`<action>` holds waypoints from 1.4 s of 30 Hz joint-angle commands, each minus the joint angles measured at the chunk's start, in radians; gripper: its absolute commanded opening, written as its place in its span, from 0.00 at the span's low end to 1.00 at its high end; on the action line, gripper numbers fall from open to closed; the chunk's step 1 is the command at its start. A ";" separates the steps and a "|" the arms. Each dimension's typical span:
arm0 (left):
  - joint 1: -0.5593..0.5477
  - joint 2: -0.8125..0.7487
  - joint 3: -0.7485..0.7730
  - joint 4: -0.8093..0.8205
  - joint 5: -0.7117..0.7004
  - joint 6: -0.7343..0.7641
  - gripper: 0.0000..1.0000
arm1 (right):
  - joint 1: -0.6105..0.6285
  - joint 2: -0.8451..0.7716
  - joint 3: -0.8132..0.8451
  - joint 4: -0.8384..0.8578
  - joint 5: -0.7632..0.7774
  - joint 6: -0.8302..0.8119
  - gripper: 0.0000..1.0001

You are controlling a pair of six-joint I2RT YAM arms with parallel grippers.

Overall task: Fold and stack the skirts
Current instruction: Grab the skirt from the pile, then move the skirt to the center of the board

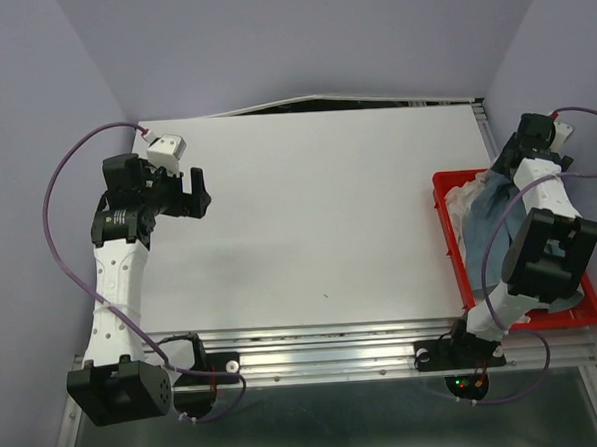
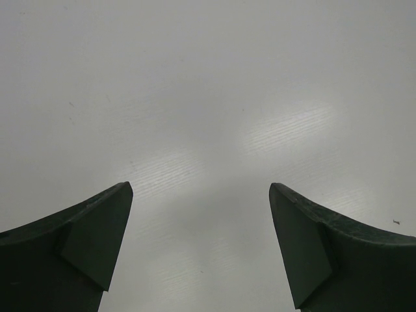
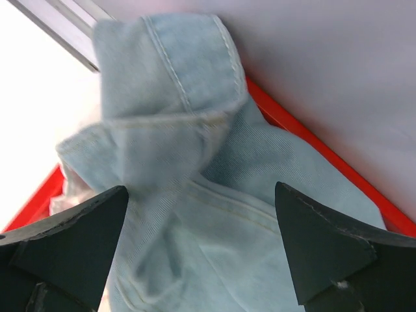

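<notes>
A light-blue denim skirt lies crumpled in a heap in the red tray (image 1: 443, 191) at the table's right edge. My right gripper (image 1: 508, 170) hangs over the far end of that heap, open. In the right wrist view the bunched denim (image 3: 195, 195) with its seams fills the space between the two spread fingers, and I cannot tell whether they touch it. My left gripper (image 1: 199, 194) is open and empty over the bare white table at the far left. In the left wrist view the left gripper (image 2: 201, 214) has only table between its fingers.
The white table (image 1: 318, 212) spreads between the two arms. The red tray's rim (image 3: 305, 130) shows behind the denim. An aluminium rail (image 1: 335, 354) runs along the near edge. Purple walls close in the back and the sides.
</notes>
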 commanded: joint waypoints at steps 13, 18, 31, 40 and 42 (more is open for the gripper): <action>-0.002 -0.049 0.008 0.053 -0.008 0.011 0.99 | 0.002 0.082 0.118 0.180 -0.074 -0.015 0.57; -0.002 -0.078 0.001 0.039 0.012 0.028 0.99 | 0.002 -0.117 0.121 0.143 -0.326 -0.119 0.20; -0.002 -0.066 0.033 0.062 0.088 -0.015 0.98 | 0.002 -0.350 0.497 -0.054 -1.071 -0.314 0.01; 0.003 -0.037 0.085 0.110 0.147 -0.116 0.95 | 0.002 -0.354 0.631 0.622 -1.673 0.566 0.04; 0.006 -0.047 0.091 0.130 0.167 -0.147 0.95 | 0.002 -0.343 0.641 0.905 -1.699 0.753 0.04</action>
